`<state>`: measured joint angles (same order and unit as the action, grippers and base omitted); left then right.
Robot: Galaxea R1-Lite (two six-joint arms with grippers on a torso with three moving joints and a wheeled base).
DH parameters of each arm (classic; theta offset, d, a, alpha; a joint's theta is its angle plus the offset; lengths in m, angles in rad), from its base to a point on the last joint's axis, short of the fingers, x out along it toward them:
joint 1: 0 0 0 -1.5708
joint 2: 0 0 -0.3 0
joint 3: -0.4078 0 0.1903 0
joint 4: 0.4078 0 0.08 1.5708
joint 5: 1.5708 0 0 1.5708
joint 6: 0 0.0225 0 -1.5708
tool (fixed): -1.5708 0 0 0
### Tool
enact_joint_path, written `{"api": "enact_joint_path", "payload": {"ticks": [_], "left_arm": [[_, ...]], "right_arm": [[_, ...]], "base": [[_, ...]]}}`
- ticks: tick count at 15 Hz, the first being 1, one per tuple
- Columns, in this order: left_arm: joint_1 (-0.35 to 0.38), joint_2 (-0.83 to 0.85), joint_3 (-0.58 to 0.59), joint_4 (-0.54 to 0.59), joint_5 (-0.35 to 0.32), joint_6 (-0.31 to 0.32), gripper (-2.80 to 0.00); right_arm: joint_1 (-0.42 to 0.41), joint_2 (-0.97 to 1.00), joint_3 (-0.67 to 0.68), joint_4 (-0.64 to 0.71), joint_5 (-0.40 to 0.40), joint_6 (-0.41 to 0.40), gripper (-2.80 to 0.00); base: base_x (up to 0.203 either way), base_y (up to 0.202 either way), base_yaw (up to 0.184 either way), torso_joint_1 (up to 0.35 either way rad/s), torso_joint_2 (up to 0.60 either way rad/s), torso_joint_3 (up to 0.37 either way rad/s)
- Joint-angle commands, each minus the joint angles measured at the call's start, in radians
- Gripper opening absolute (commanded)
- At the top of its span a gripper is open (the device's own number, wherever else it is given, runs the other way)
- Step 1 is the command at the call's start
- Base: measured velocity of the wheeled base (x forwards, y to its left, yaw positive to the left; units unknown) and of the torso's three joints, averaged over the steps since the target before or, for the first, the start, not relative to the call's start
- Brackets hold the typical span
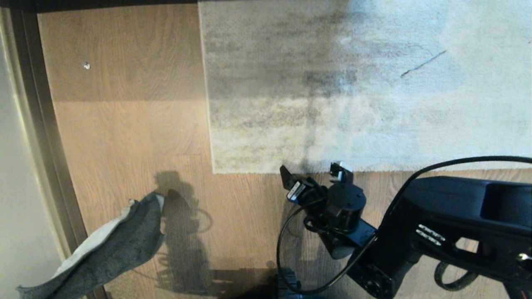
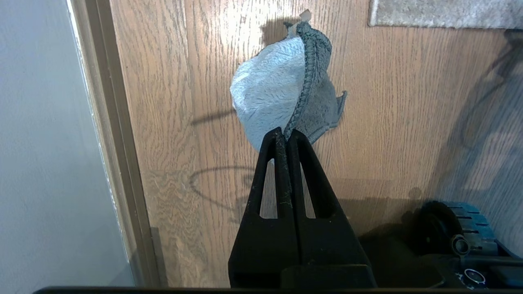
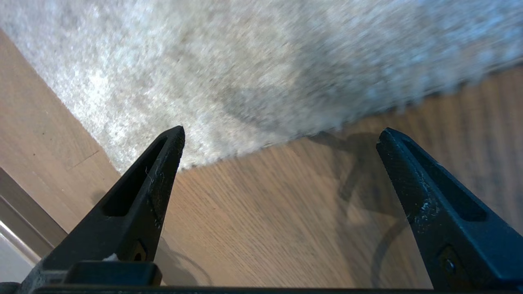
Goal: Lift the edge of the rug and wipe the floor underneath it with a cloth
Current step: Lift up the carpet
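The pale grey-beige rug (image 1: 353, 91) lies flat at the back right, its corner (image 1: 213, 172) square on the brown wood floor (image 1: 133, 133). My right gripper (image 1: 314, 171) hovers open just in front of the rug edge (image 1: 266, 172), a short way right of the corner. In the right wrist view the right gripper (image 3: 281, 131) stands wide, with the rug edge (image 3: 253, 152) and bare floor (image 3: 265, 220) between its fingers. My left gripper (image 2: 286, 132) is shut on the cloth (image 2: 273, 85), which hangs dark grey and off-white at the lower left (image 1: 112, 245).
A dark baseboard strip (image 1: 37, 124) and pale wall (image 1: 12, 187) run down the left side. A small white speck (image 1: 86, 65) sits on the floor at the back left. A thin dark line (image 1: 422, 64) marks the rug. My wheeled base (image 2: 461, 245) shows below.
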<state>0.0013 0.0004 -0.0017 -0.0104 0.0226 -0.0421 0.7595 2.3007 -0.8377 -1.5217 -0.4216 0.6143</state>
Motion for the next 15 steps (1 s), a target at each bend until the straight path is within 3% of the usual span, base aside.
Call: {"api": "enact_joint_path", "payload": {"ticks": [1,15], "left_arm": [[0.000,0.000,0.000,0.000,0.000,-0.001,-2.80],[0.000,0.000,0.000,0.000,0.000,-0.001,-2.80]], "right_arm": [[0.018,0.037,-0.045,-0.048,-0.005,0.002,0.00],[0.050,0.155,-0.173,-0.048,-0.019,-0.097,0.00]], "base": [[0.000,0.000,0.000,0.000,0.00,0.000],[0.000,0.000,0.000,0.000,0.00,0.000]]}}
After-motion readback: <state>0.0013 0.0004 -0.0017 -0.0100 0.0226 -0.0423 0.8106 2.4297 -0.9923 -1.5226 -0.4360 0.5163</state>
